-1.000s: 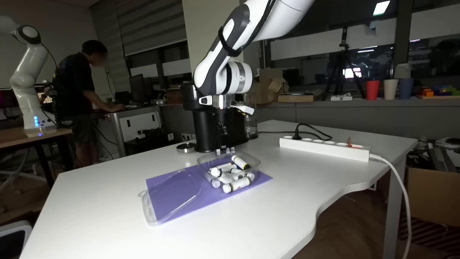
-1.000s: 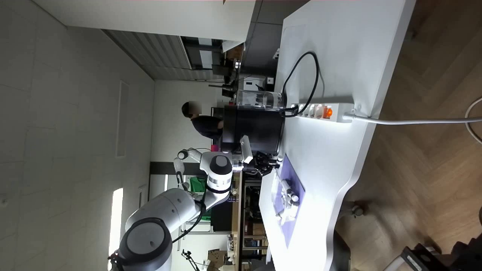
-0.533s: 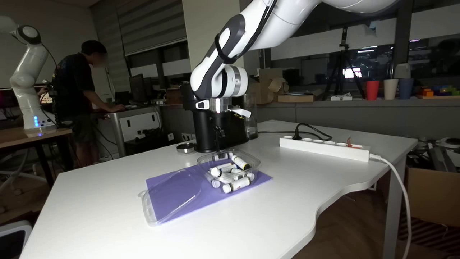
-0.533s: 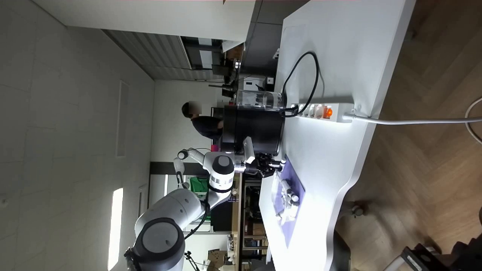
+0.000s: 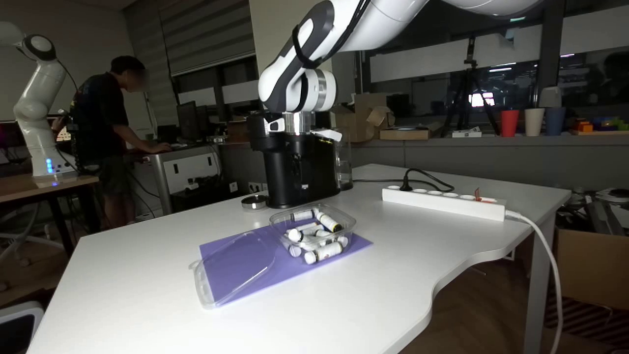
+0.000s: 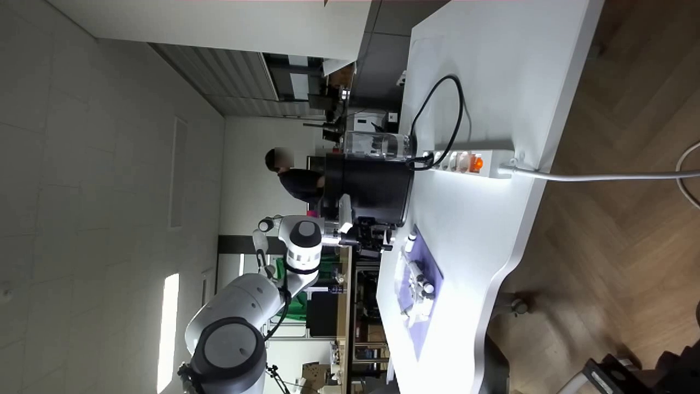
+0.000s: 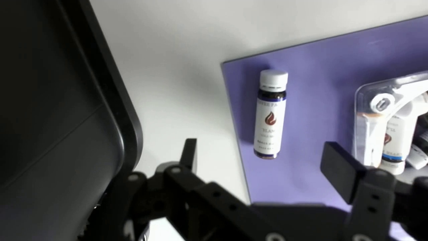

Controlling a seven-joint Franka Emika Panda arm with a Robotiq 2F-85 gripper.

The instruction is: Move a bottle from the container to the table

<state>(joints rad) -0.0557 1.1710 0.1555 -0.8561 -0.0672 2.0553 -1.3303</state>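
Note:
A small white-capped bottle with a white label lies on the flat purple mat, close to its edge. Above it my gripper is open, its fingers wide apart and nothing held. The same bottle shows behind the clear plastic container in an exterior view, with the gripper raised over it against the black machine. Several more bottles lie in the container, which stands on the mat. White table surrounds the mat.
The black machine stands very near my gripper's left side. A clear lid lies on the mat's near part. A white power strip with a black cable sits on the table, and a round metal tin stands by the machine.
The bottle, held in my gripper a second ago, has come down onto the mat and been let go. My gripper has opened and risen away from it.

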